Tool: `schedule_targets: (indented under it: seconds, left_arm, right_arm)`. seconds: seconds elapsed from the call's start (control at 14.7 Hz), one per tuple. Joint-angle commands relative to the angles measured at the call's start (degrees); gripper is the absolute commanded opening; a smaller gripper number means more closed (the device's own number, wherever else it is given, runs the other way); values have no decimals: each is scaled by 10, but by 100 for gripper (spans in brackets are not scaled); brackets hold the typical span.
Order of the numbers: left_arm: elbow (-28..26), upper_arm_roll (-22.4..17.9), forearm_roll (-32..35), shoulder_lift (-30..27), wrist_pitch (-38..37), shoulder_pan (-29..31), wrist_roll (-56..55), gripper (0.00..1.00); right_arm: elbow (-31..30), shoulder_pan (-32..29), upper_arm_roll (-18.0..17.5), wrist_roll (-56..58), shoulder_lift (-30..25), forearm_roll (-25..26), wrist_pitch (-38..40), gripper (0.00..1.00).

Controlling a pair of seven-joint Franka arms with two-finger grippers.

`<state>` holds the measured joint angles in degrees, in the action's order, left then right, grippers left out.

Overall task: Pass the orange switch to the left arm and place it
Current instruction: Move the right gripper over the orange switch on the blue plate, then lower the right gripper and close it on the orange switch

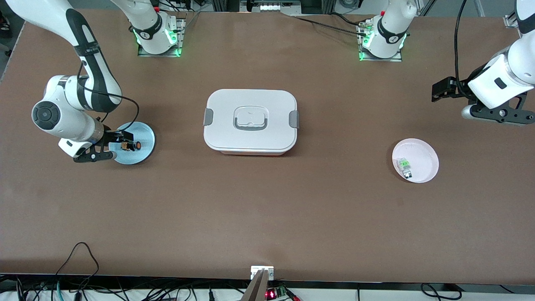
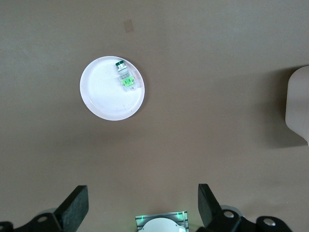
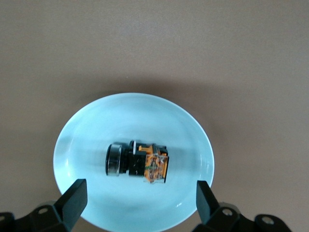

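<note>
The orange switch (image 1: 130, 145) lies on its side on a pale blue plate (image 1: 144, 133) toward the right arm's end of the table. My right gripper (image 1: 125, 141) hangs just over that plate, open. In the right wrist view the orange switch (image 3: 140, 162) shows its dark round end and orange body, and the open right gripper (image 3: 141, 193) has its fingers spread wider than the switch, touching nothing. My left gripper (image 1: 439, 89) waits high over the table's other end, open and empty (image 2: 142, 198). The white box (image 1: 250, 121) stands between the two plates.
A pinkish-white plate (image 1: 423, 152) holding a small green and clear switch (image 1: 404, 166) lies toward the left arm's end, nearer to the camera than the box. The left wrist view shows this plate (image 2: 101, 94) and a corner of the box (image 2: 299, 104). Cables run along the table's near edge.
</note>
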<state>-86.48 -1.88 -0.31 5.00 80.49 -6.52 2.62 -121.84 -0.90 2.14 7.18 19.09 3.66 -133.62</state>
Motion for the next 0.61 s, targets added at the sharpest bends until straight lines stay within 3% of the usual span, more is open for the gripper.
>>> schedule_targets:
  seconds: [0.0, 0.54]
  left_arm:
    - [11, 1, 6, 0, -11, 0, -5, 100]
    - [11, 4, 6, 0, -11, -1, -5, 100]
  right_arm:
    - [-2, -10, -4, -13, 22, -1, -30, 100]
    - [2, -10, -10, -15, 31, -4, -28, 100]
